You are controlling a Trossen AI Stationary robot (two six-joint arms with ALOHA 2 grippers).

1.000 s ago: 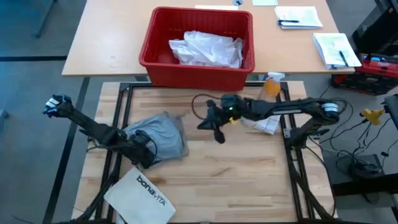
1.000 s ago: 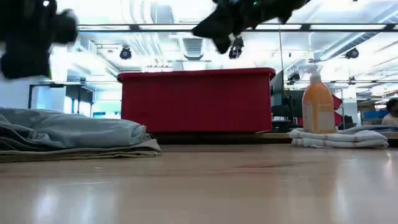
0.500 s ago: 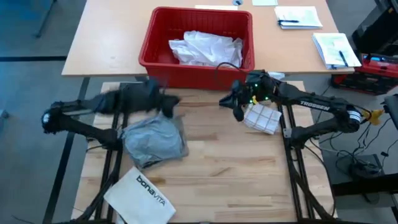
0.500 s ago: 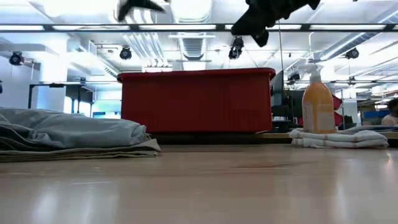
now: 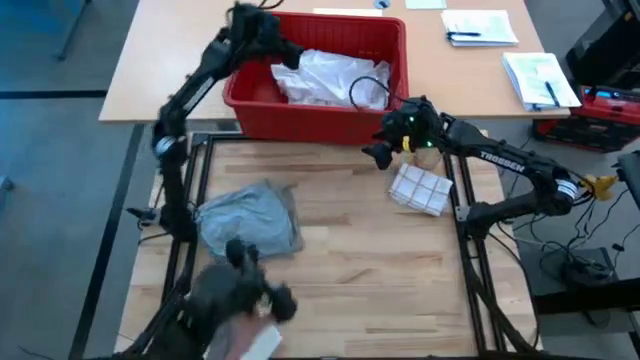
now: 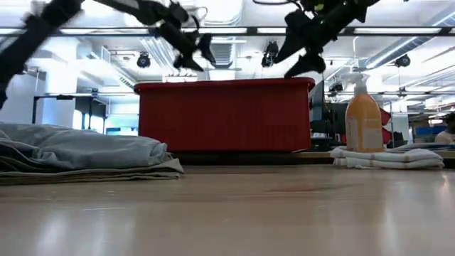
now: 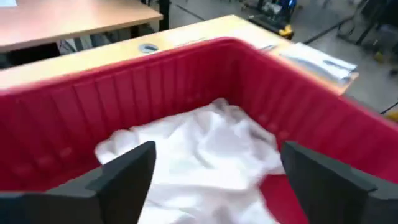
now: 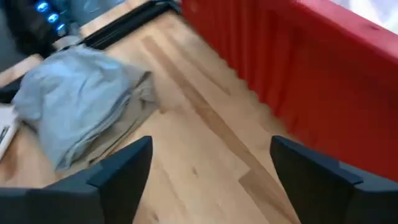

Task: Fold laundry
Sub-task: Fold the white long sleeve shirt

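On the wooden table (image 5: pixel 380 270), nearest in the low view, the grey T-shirt (image 6: pixel 78 149) is lying folded on top of the khaki-tan piece (image 6: pixel 92 173), whose edge is showing only as a thin tan layer beneath it; the high view is giving the same pile (image 5: pixel 250 222) as one rumpled grey heap on the table's left half, with a dark blurred shape (image 5: pixel 235 295) sitting just nearer than it, too smeared to tell; the right wrist view is showing that pile (image 8: pixel 74 115) from across the bare boards.

Farther back, a folded white towel (image 5: pixel 420 188) is resting on the table's right side, and an orange spray bottle (image 6: pixel 364 121) is standing behind it, plain in the low view but mostly covered by the arm from above; the right tool (image 5: pixel 378 153) is hanging above the table just in front of the red basket (image 5: pixel 250 95), its fingers (image 8: pixel 118 171) spread wide and holding nothing.

Farthest, the left tool (image 5: pixel 275 45) is reaching over the basket's rim, fingers (image 7: pixel 124 171) parted and empty, above the white button-front shirt (image 7: pixel 205 146) crumpled inside; only the high and wrist views are seeing that shirt, since the basket's wall (image 6: pixel 224 117) is blocking it at table height; papers (image 5: pixel 480 27) are lying on the tan desk (image 5: pixel 170 60) beyond.
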